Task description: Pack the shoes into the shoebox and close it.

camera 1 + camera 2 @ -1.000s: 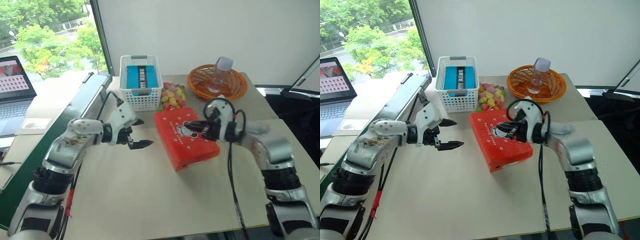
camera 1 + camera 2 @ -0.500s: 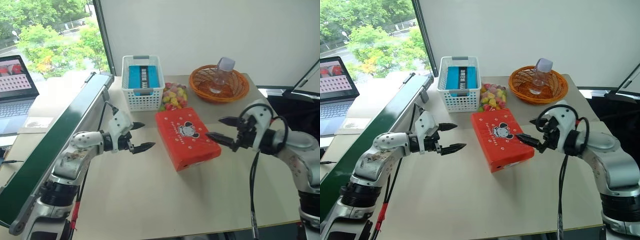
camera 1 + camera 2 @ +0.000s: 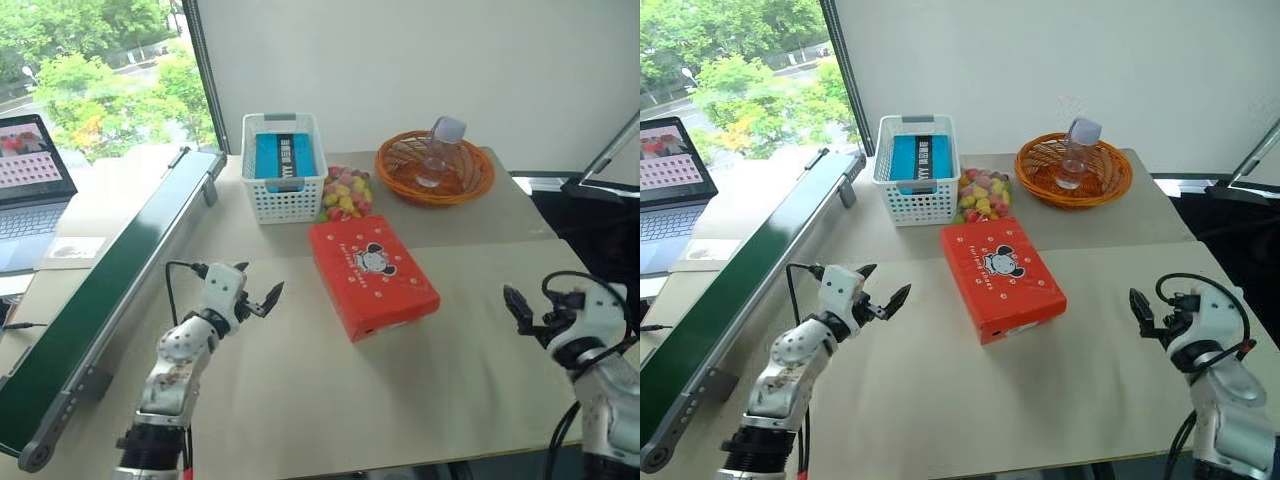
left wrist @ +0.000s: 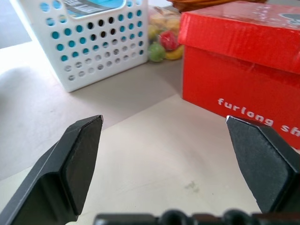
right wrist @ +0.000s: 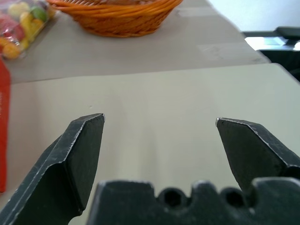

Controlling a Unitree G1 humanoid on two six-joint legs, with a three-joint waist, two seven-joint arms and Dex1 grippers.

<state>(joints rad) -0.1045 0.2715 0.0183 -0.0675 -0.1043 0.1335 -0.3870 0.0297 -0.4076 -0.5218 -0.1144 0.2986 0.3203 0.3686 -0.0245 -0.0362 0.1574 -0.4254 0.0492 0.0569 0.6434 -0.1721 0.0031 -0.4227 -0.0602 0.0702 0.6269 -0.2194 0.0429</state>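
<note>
Mid-table: shoebox (image 3: 372, 274) lid down, flat, angled to the table (image 3: 420, 410) edges | left gripper (image 3: 878, 292) jaws wide, empty, well left of box; bare top between | right gripper (image 3: 1137, 312) jaws wide, empty, near right edge; clear strip to box | white basket (image 3: 283, 178), candy bag (image 3: 344, 192), wicker basket (image 3: 434, 167) behind box

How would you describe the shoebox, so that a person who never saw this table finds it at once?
Look at the middle of the beige table, in front of the white basket and the bag of sweets. The shoebox lies there flat and closed. It alone is a red box, with a cartoon mouse on its lid; the orange basket behind it is round and woven.
</note>
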